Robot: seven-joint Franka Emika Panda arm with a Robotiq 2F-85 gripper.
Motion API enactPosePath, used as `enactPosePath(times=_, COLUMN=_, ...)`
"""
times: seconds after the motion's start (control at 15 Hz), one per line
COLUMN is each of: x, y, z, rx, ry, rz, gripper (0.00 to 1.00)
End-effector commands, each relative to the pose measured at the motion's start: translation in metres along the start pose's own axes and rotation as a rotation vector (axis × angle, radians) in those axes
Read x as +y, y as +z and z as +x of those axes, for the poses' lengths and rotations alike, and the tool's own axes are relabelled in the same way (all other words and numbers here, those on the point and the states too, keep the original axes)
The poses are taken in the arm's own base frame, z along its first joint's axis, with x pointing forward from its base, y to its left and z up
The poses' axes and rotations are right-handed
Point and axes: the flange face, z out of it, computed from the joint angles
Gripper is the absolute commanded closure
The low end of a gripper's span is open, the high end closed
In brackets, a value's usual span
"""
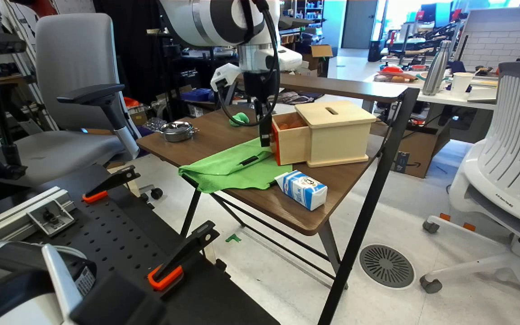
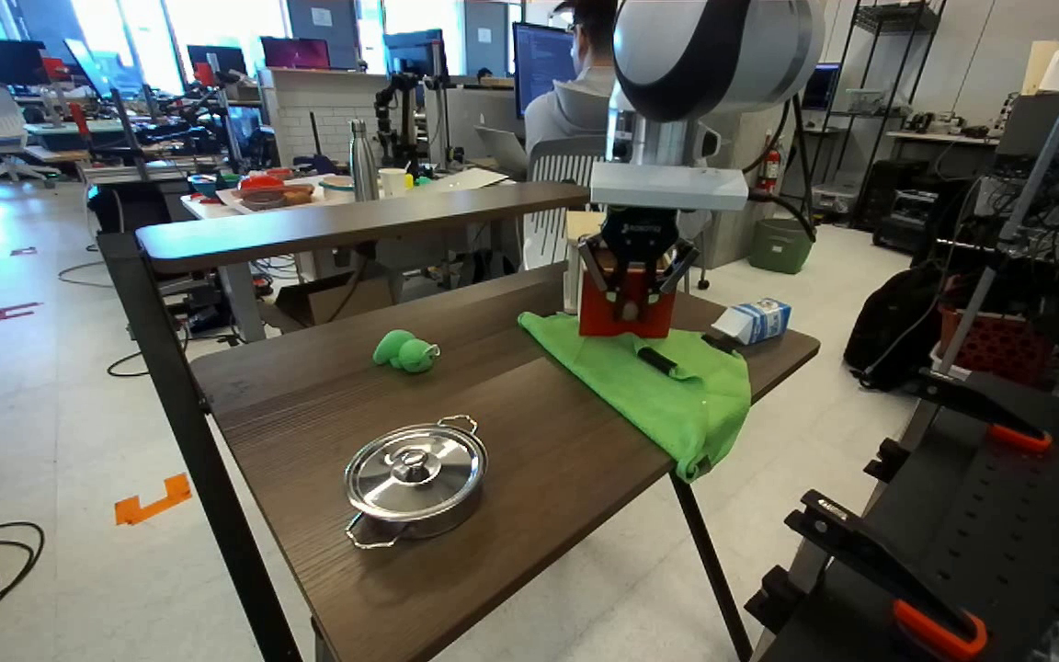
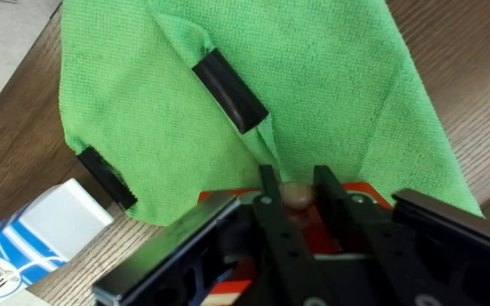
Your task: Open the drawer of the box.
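The box [image 1: 339,140] is pale wood with a slotted flat lid and stands on the brown table. Its drawer [image 1: 294,146] is pulled well out of the box's side, and something orange-brown lies inside it. The drawer's red front also shows in an exterior view [image 2: 596,320] and in the wrist view [image 3: 362,187]. A round wooden knob [image 3: 297,194] sits on that front. My gripper [image 3: 294,173] has a finger on each side of the knob, and both appear to touch it. The gripper points down in front of the drawer in both exterior views [image 1: 265,139] [image 2: 631,311].
A green cloth [image 1: 237,168] lies under and in front of the drawer. A blue-and-white milk carton [image 1: 303,188] lies beside the box. A lidded metal pot [image 2: 415,478] and a green toy [image 2: 407,352] stand on the table. A raised shelf [image 2: 355,221] runs along one side.
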Motion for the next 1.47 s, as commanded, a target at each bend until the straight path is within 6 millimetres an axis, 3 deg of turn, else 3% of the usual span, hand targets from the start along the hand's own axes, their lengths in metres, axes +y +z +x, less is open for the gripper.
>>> enactPosePath(times=0.0, x=-0.005, y=-0.008, z=-0.013, rx=-0.02, ry=-0.032, rz=0.017, gripper=0.46)
enactPosePath(times=0.4, x=-0.012, y=-0.009, z=-0.022, rx=-0.03, ry=-0.049, rz=0.016, gripper=0.04)
enactPosePath(times=0.47, x=-0.012, y=-0.011, z=-0.022, rx=-0.026, ry=-0.045, rz=0.015, gripper=0.01)
enactPosePath(times=0.73, x=-0.007, y=-0.031, z=-0.03, rx=0.005, ry=-0.032, rz=0.044, gripper=0.0)
enactPosePath(times=1.07, x=0.008, y=-0.079, z=-0.056, rx=0.01, ry=-0.056, rz=0.092, gripper=0.0)
enactPosePath(times=1.13, x=-0.005, y=-0.059, z=-0.037, rx=0.004, ry=-0.045, rz=0.055, gripper=0.0)
enactPosePath(times=1.27, x=-0.003, y=-0.068, z=-0.04, rx=0.007, ry=-0.046, rz=0.061, gripper=0.0)
enactPosePath(times=1.4, x=-0.001, y=-0.062, z=-0.04, rx=0.002, ry=-0.044, rz=0.053, gripper=0.0)
